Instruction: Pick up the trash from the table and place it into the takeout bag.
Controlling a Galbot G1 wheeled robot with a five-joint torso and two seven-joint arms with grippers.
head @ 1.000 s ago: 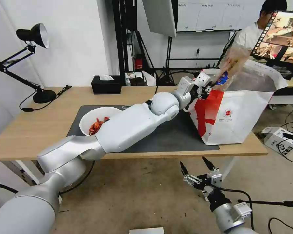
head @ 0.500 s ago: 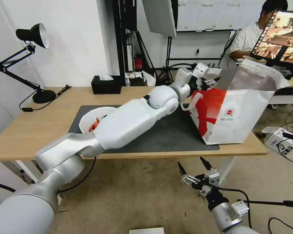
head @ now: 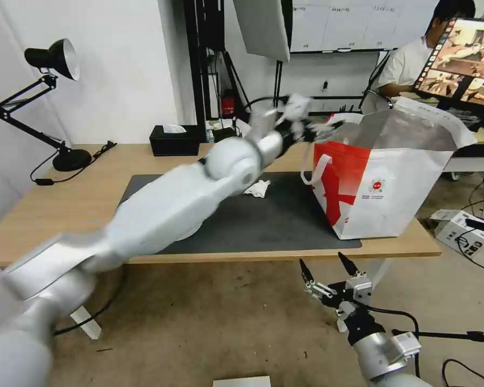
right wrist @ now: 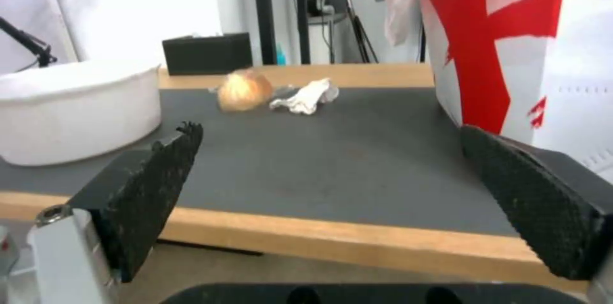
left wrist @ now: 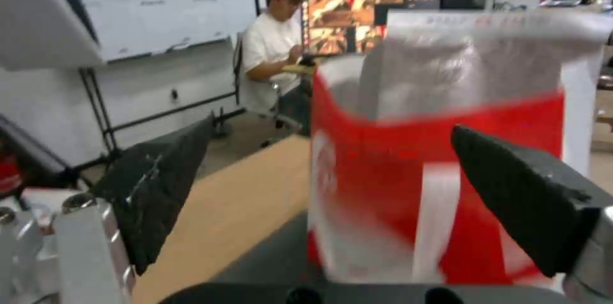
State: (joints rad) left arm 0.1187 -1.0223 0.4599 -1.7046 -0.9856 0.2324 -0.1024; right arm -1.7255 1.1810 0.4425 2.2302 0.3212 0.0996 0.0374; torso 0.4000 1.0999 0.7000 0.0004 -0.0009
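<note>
Since the earlier frames, the left arm has been swung back from the mouth of the takeout bag [head: 384, 183] toward the middle of the worktop [head: 48, 215], and the clear plastic packet held above the bag a second ago is no longer seen, so it is judged to have been dropped inside. Working from left to right: the white bowl [right wrist: 73, 107] stands on the dark mat [head: 274, 220], largely hidden behind the left arm in the head view; the wrapped onion-like ball [right wrist: 244, 89] and the crumpled tissue [head: 257, 188] lie just beside each other near the mat's middle; the bag stands upright at the mat's right end. The left pincer [left wrist: 332, 179] is held in the air near the bag's upper rim, its jaws spread apart and nothing between them. The right pincer [head: 329, 269] hangs parked in front of the worktop's front edge, released and empty. The step in hand is judged to be the return after a drop. The next move calls for the left pincer to be lowered over the tissue or the ball and clenched on it.
</note>
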